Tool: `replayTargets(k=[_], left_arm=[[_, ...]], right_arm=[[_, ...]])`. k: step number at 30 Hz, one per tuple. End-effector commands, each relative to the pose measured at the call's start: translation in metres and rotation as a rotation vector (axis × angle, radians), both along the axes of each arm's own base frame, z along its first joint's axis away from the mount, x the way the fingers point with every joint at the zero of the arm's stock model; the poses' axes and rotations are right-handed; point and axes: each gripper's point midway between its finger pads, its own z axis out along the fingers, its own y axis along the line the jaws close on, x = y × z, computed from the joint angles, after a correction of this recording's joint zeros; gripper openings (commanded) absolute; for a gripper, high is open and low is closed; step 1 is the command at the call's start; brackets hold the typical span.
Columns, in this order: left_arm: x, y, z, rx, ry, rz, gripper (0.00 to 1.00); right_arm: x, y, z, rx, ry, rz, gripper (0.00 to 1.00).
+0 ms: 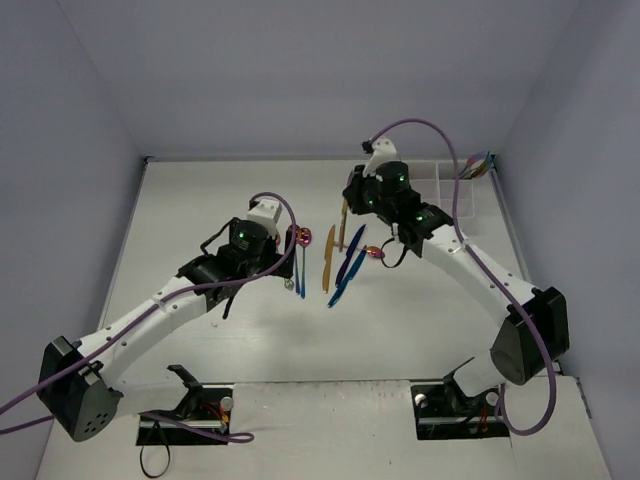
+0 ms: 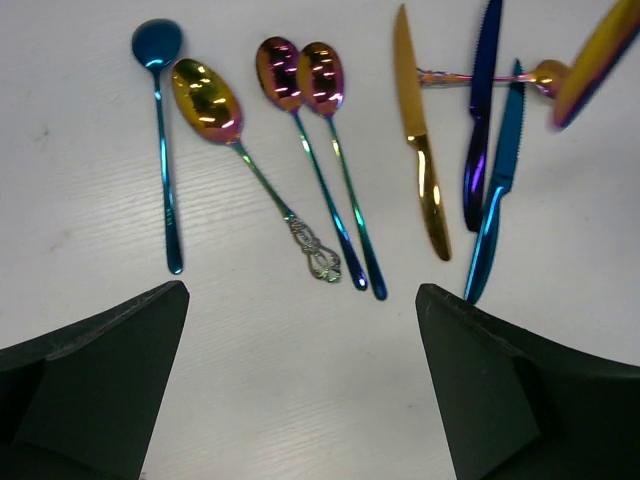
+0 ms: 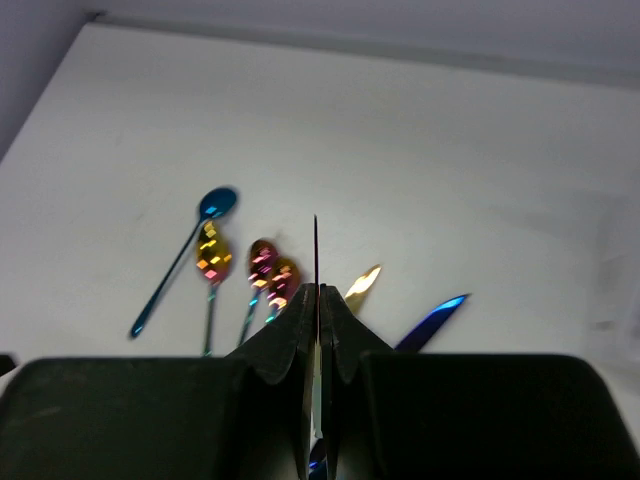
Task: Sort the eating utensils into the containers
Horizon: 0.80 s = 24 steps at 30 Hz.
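My left gripper (image 2: 300,300) hangs open over bare table just short of the spoon handles; nothing is between its fingers (image 2: 100,380). In front of it lie a blue spoon (image 2: 160,130), a gold rainbow spoon (image 2: 205,95), two pink spoons (image 2: 300,78), a gold knife (image 2: 420,150), a purple-blue knife (image 2: 480,110) and a teal knife (image 2: 500,190). My right gripper (image 3: 317,290) is shut on a thin flat gold utensil (image 3: 316,245), seen edge-on and lifted above the row (image 1: 345,215). The white container tray (image 1: 440,185) stands at the back right.
Several utensils (image 1: 478,165) stick out of the tray's right end. A pink-handled gold spoon (image 2: 470,75) lies crosswise under the knives. The table's side walls rise close to the tray on the right. Both arm bases sit at the near edge.
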Motion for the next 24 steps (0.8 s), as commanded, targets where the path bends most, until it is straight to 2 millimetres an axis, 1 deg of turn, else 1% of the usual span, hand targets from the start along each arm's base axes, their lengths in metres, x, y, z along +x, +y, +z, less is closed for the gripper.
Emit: replayTargets(k=[1,4,7,9,11,13,16,19,23,24], left_arm=[[0.016,0.046,0.002,-0.031,0.049,0.157,0.97],[0.021,0.077,-0.009,-0.043,0.106,0.226,0.97],[0.023,0.098,-0.016,-0.023,0.142,0.262,0.97],[0.023,0.108,-0.021,-0.005,0.161,0.274,0.97],[0.025,0.115,-0.025,0.007,0.159,0.294,0.97],[0.028,0.116,-0.034,0.006,0.146,0.306,0.97],[0.031,0.112,-0.036,-0.017,0.151,0.301,0.97],[0.037,0.113,-0.036,-0.019,0.132,0.303,0.97],[0.039,0.113,-0.037,-0.026,0.125,0.305,0.97],[0.040,0.113,-0.037,-0.028,0.124,0.305,0.97]], right_arm=[[0.046,-0.075,0.110,-0.123,-0.351,-0.221,0.00],[0.070,-0.103,0.124,-0.209,-0.427,-0.294,0.00],[0.091,-0.126,0.136,-0.228,-0.487,-0.355,0.00],[0.106,-0.137,0.142,-0.238,-0.521,-0.391,0.00],[0.117,-0.148,0.146,-0.260,-0.542,-0.417,0.00],[0.127,-0.155,0.148,-0.287,-0.561,-0.436,0.00],[0.143,-0.164,0.147,-0.312,-0.583,-0.460,0.00],[0.160,-0.173,0.136,-0.339,-0.583,-0.490,0.00],[0.177,-0.181,0.127,-0.347,-0.600,-0.514,0.00],[0.182,-0.184,0.122,-0.349,-0.599,-0.518,0.00]])
